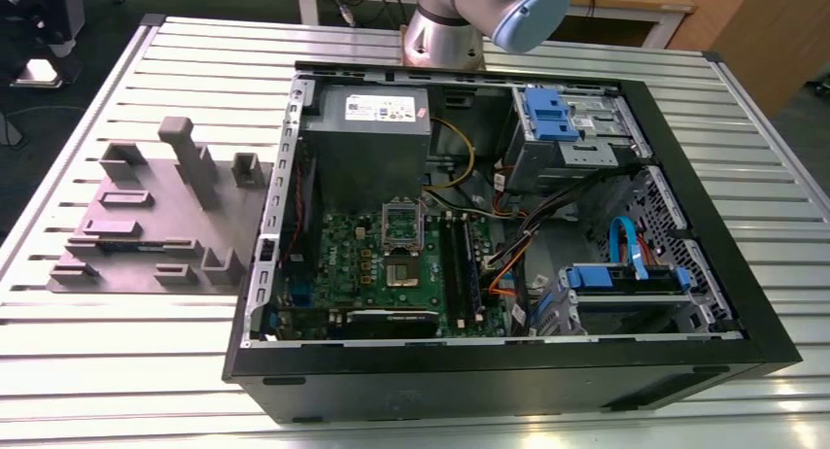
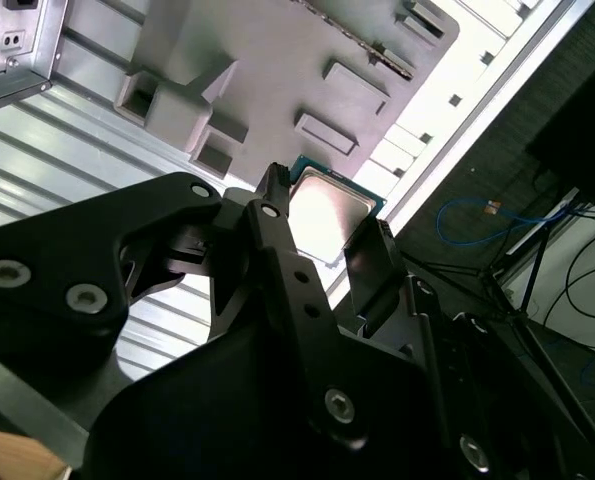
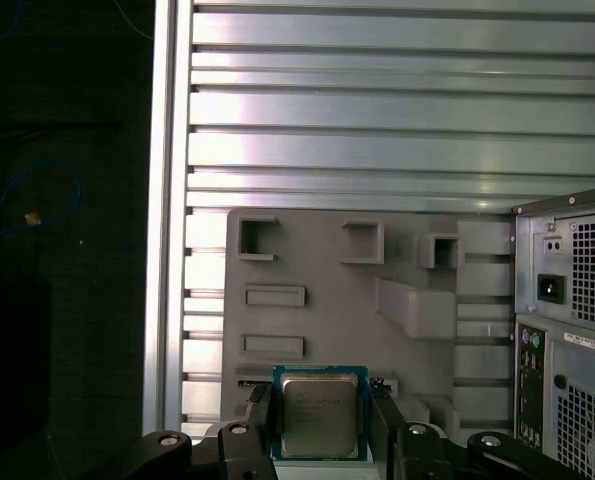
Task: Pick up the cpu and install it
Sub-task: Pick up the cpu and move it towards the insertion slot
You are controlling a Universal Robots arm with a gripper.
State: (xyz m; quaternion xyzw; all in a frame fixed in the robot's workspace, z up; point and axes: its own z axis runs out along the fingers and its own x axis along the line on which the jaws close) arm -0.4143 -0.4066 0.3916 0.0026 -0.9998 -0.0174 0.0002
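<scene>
Claw [image 3: 320, 428] is partly closed on the cpu [image 3: 319, 410], with its fingers [image 3: 260, 425] clamping opposite edges and the metal top showing in the first wrist view. Beyond the cpu, a grey holder tray [image 3: 317, 250] lies on the slatted surface [image 3: 377, 120]. The computer case [image 3: 567, 250] is just beside the tray.

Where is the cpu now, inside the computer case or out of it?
Out: in both wrist views the gripper holds the cpu over the grey tray, beside the case.
</scene>
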